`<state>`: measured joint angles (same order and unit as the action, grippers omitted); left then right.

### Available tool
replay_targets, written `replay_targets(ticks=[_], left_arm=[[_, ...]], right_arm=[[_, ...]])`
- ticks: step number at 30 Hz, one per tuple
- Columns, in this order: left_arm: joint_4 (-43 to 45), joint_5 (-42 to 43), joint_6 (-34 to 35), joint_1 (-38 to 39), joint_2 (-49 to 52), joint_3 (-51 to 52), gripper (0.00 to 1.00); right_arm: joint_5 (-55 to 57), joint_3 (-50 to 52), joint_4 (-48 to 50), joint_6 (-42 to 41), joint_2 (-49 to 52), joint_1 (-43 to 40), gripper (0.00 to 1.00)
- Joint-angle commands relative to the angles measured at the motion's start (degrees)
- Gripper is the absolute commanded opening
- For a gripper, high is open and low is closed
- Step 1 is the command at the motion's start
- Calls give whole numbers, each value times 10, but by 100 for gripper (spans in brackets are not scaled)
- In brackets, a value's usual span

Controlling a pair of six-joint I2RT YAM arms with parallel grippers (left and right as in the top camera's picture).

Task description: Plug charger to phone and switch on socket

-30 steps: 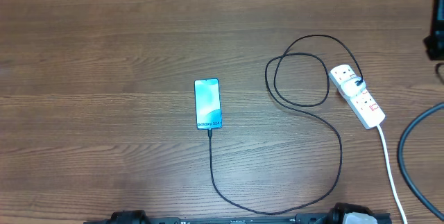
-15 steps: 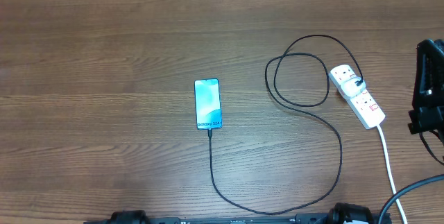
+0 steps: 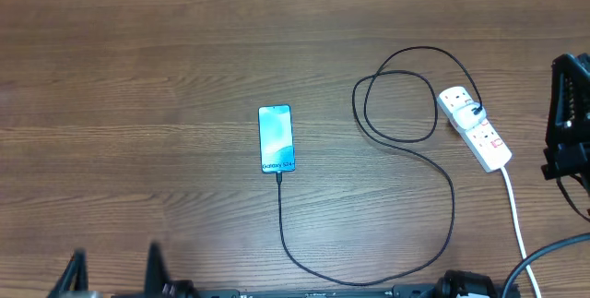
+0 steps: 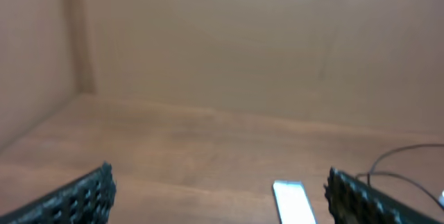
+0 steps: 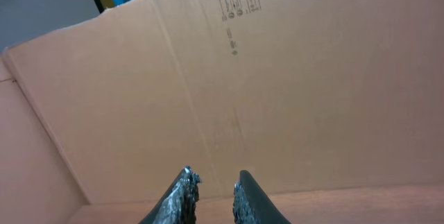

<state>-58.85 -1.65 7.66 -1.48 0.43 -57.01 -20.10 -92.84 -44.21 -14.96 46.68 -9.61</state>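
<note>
The phone lies flat mid-table with its light blue screen lit; it also shows in the left wrist view as the phone. The charger's thin black cable runs from the phone's near end, loops right, and ends in a white plug sitting in the white socket. My left gripper is wide open at the near left edge, empty. My right arm stands at the right edge beside the socket. The right gripper has a narrow gap between its fingers and holds nothing.
The socket's white cord trails toward the near edge. A thick black cable curves at the near right corner. Cardboard walls close off the back and sides of the wooden table.
The right arm came farther into the overhead view at the right edge and now holds still. The left gripper's open fingers have appeared at the near left edge. Phone, cable and socket have not moved.
</note>
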Motion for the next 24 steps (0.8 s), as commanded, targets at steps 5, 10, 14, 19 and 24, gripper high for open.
replay_targets(ticks=[5,10,14,19,24], left_arm=[[269,93,-30,-1,-1,236,100],[410,103,-30,-1,-1,356,100],[460,103,-30,-1,-1,428,100],[508,101,-30,-1,-1,495,100],[582,101,-30,-1,-1,559,100]], right_arm=[[5,2,9,0,-27,2,19],[5,2,17,0,-31,2,21],[5,2,18,0,-31,2,22],[5,2,23,0,-31,2,22],[5,2,33,0,-31,2,24]])
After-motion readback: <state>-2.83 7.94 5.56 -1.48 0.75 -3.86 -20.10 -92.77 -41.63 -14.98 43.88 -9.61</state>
